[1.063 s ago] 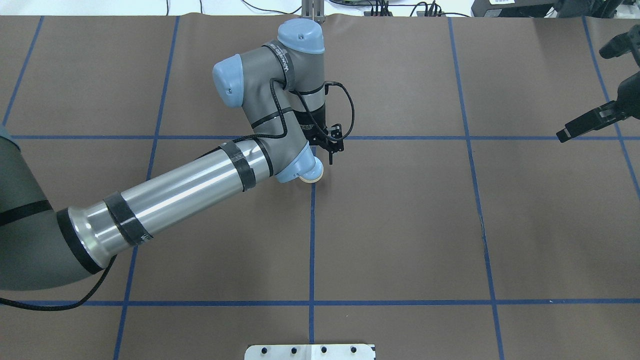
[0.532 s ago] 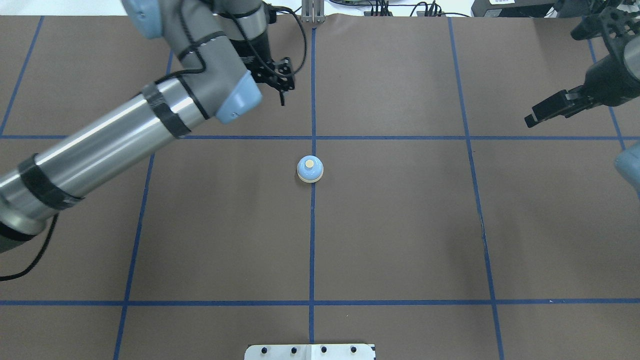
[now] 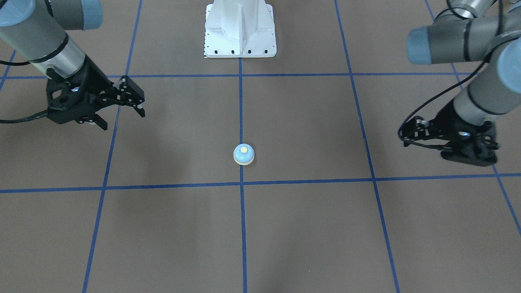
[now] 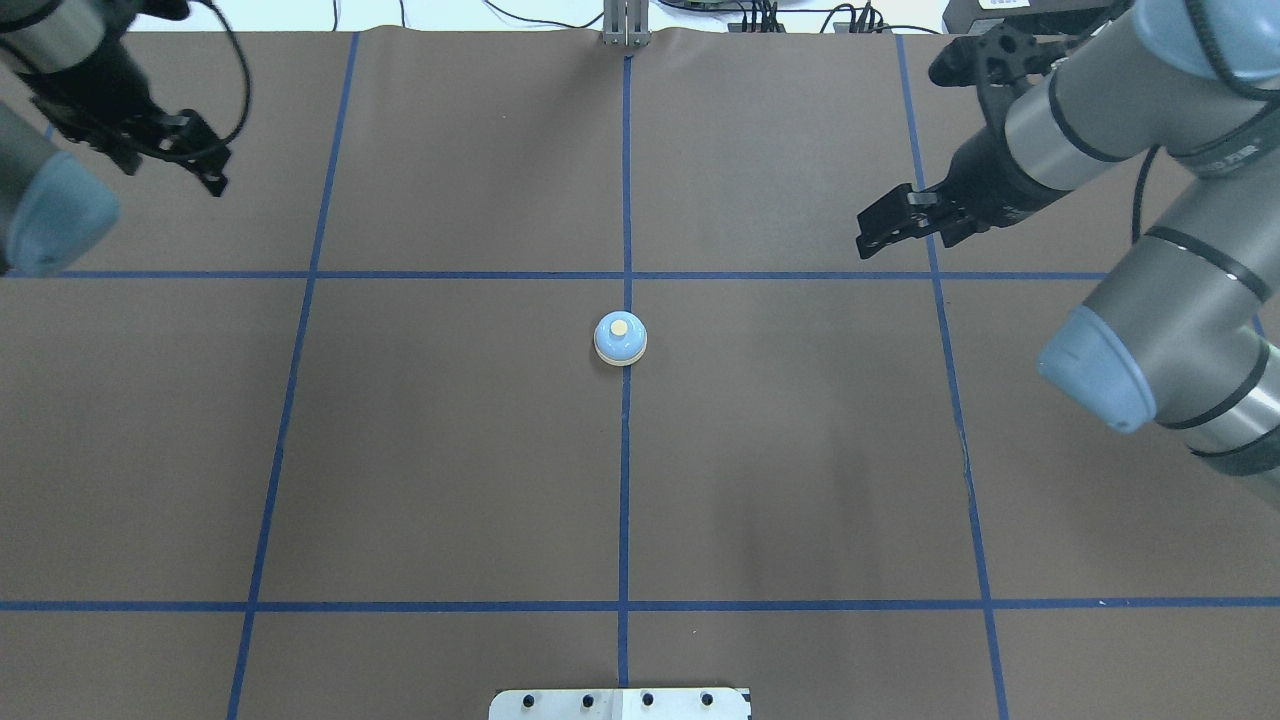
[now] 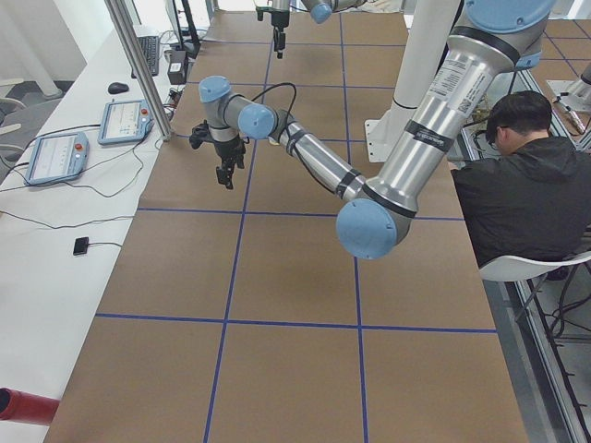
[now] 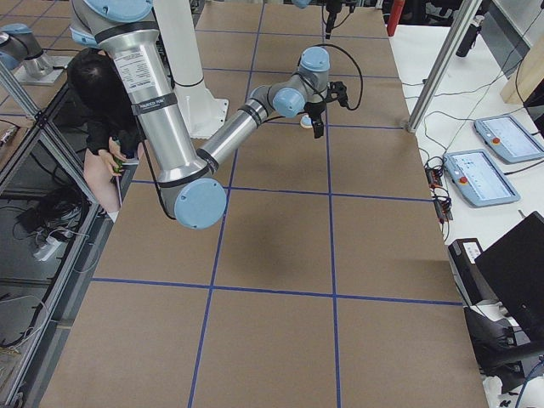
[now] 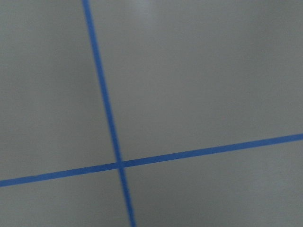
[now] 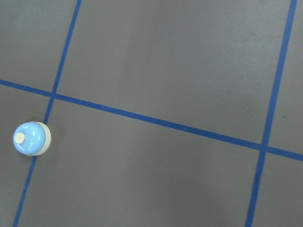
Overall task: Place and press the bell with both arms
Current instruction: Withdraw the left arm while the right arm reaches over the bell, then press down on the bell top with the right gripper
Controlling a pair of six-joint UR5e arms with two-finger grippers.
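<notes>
The bell (image 4: 620, 338) stands upright and alone on the centre blue line, also in the front view (image 3: 244, 154) and at the left edge of the right wrist view (image 8: 31, 138). My left gripper (image 4: 180, 160) hangs far to the bell's left near the table's back; it looks open and empty (image 3: 407, 134). My right gripper (image 4: 885, 225) hovers right of and behind the bell, well apart from it; its fingers stand spread and empty (image 3: 122, 116). The left wrist view shows only mat and tape.
The brown mat bears a blue tape grid (image 4: 625, 605). The white bolted pedestal (image 3: 240, 32) stands at the robot's side of the table. A seated person (image 5: 526, 185) is beside the table. Tablets (image 5: 55, 152) and cables lie beyond the table's far edge.
My left arm has pulled away from the bell, up and far to the left, leaving the bell free on the mat. My right arm has moved in toward the centre.
</notes>
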